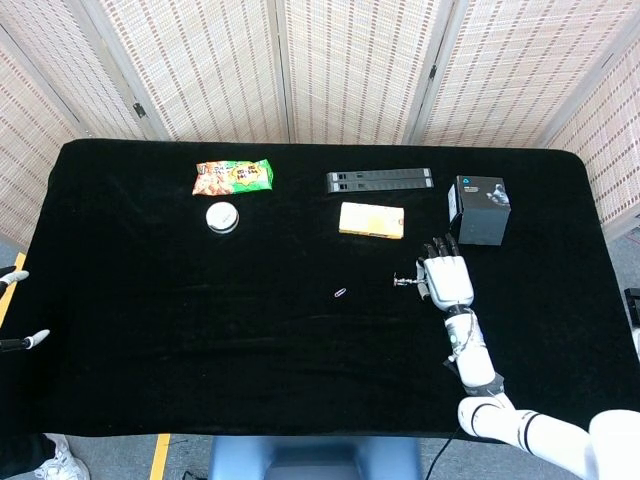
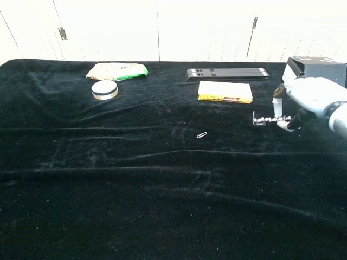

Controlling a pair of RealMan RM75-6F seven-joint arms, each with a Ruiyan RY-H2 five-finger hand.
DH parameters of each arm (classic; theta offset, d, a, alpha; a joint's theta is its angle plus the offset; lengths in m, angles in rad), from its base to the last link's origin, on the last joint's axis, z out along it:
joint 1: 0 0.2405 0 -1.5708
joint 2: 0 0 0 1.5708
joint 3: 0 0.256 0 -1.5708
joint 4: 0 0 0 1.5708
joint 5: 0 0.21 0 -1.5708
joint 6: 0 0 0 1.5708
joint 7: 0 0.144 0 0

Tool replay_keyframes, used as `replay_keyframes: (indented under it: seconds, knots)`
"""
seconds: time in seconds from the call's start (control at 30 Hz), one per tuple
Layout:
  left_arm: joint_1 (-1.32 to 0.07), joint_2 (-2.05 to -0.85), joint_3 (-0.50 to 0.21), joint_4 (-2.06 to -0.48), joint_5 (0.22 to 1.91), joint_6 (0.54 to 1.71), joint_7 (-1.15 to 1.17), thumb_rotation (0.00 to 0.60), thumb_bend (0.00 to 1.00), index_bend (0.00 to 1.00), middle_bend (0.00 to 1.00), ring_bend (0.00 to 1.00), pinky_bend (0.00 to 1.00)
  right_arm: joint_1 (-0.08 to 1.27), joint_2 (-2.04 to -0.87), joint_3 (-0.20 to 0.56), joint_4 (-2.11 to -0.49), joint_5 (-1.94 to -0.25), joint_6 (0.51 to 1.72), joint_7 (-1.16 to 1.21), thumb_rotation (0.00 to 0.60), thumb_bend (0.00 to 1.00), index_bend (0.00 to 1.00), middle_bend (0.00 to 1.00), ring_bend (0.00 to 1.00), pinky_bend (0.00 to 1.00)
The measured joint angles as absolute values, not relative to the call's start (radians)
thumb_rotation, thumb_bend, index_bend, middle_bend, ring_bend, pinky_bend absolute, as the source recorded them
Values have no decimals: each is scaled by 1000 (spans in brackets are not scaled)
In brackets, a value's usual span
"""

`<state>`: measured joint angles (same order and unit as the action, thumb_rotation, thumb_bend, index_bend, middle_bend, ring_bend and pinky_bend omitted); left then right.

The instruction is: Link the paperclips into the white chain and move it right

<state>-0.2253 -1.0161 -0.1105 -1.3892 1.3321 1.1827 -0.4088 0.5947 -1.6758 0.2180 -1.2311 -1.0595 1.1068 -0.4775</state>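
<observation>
Pinching chain [image 2: 265,119] between fingertips, right hand [image 2: 309,97] low over cloth [image 2: 162,179]. Risk: thin grip slips, chain drops short. Loose clip [image 2: 201,135] unlinked, well apart.

Worktop [image 1: 150,350] draped in black velvet-like cloth, creased. Lying on it: orange-green snack packet [image 1: 232,176] far left, round white tin [image 1: 222,217] just in front; long black bar [image 1: 379,180] far centre, flat yellow box [image 1: 371,220] nearer; black cube box [image 1: 479,209] far right; single small paperclip [image 2: 201,135] mid-cloth.
</observation>
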Motion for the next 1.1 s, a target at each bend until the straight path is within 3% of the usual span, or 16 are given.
replay_keyframes:
  seconds: [0.27, 0.5, 0.8, 1.1]
  knots:
    - [-223, -1018, -111, -1403, 1331, 1195, -376, 600, 173, 202, 134, 93, 0, 497, -1568, 165, -1419, -1142, 1229, -439, 600, 436, 901, 255, 104, 0]
    - [-222, -1024, -108, -1426, 1331, 1203, -328, 600, 173, 201, 134, 95, 0, 359, -1470, 30, -1533, -1252, 1329, -373, 600, 442, 901, 253, 100, 0]
    - [-211, -1030, -107, -1463, 1330, 1242, -257, 600, 173, 201, 134, 94, 0, 238, -1448, -74, -1496, -1362, 1402, -227, 600, 442, 901, 253, 97, 0]
    - [-211, -1035, -102, -1483, 1332, 1246, -212, 600, 173, 201, 134, 95, 0, 200, -1485, -84, -1389, -1433, 1404, -129, 600, 443, 885, 221, 90, 0]
